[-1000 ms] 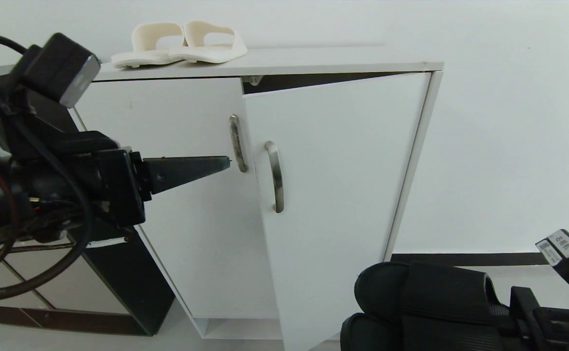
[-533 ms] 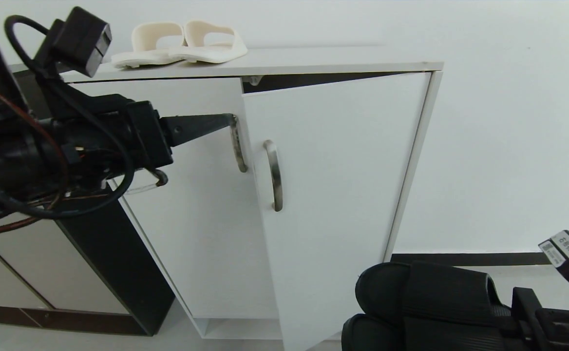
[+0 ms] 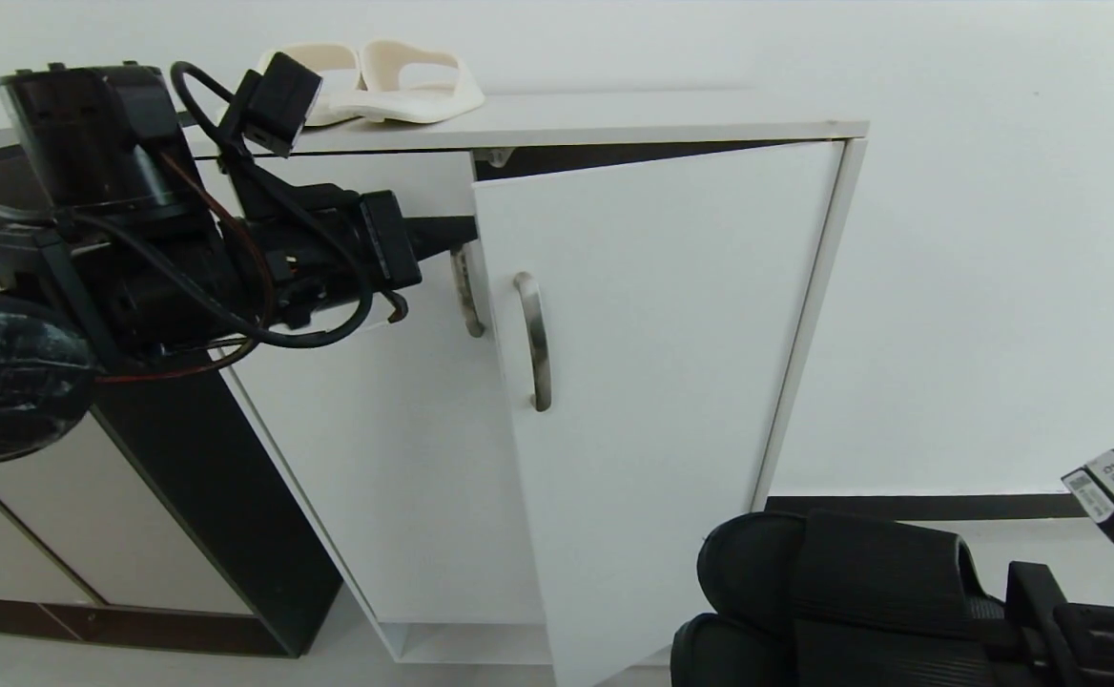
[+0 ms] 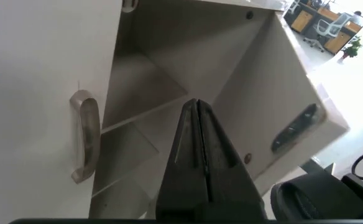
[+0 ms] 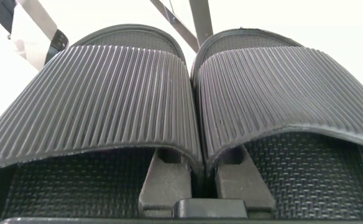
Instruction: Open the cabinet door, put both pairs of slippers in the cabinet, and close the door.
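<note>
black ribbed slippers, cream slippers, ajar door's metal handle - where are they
black ribbed rubber slippers [image 5: 107, 93]: right wrist view, one strap
cream slippers [image 3: 414, 105]: head view, sole edge
curved metal handle [image 3: 536, 339]: head view, middle of bar

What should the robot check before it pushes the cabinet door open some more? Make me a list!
1. Left pincer tip tucked behind the edge of the right door: ok.
2. Left pincer closed into one thin wedge: ok.
3. Right door open wide enough for slippers: not ok, only ajar.
4. Black slippers clamped side by side in the right pincer: ok.
5. Cream slippers lying on the cabinet top: ok.
6. Room on the shelf inside: cannot tell, most of the inside is hidden.
</note>
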You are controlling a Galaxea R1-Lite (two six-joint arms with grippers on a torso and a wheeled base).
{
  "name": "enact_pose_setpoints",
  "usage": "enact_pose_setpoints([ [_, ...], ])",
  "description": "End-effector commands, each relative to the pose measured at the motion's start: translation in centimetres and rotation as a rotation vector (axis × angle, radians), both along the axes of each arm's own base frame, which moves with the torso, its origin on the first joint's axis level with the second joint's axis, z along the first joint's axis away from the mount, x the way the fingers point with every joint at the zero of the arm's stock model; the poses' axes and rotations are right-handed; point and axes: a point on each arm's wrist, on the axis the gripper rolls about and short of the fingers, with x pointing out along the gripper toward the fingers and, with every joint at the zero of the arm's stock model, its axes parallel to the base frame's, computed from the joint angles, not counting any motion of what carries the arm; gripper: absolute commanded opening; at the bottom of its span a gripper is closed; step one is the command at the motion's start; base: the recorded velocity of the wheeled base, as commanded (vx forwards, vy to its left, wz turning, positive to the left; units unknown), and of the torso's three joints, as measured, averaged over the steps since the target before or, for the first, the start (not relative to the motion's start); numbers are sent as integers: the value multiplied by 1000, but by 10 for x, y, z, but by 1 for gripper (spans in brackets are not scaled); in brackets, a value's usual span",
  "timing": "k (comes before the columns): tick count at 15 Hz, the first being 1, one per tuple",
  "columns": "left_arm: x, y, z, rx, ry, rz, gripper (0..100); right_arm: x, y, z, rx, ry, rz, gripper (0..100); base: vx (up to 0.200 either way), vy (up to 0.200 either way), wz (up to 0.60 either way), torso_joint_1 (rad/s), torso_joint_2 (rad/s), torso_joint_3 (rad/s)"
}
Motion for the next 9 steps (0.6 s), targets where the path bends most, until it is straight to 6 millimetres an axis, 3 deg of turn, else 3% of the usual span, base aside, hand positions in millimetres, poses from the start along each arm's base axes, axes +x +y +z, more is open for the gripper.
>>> enact_pose_setpoints([
  [1,12,-4,-9,6,20,-2,0,-2,-1,1,4,-4,7,0,0,0,0,0,0,0],
  [2,14,-5,-12,6,23,-2,0,-4,0,0,4,-4,15,0,0,0,0,0,0,0],
  [5,22,-11,-23,-17,43,-12,0,-10,0,-4,-12,13,49,0,-200,0,0,6,2,-1],
  [9,5,-46,-40,-8,55,-134,0,-14,0,-6,-18,18,61,0,-200,0,0,-1,-1,0],
])
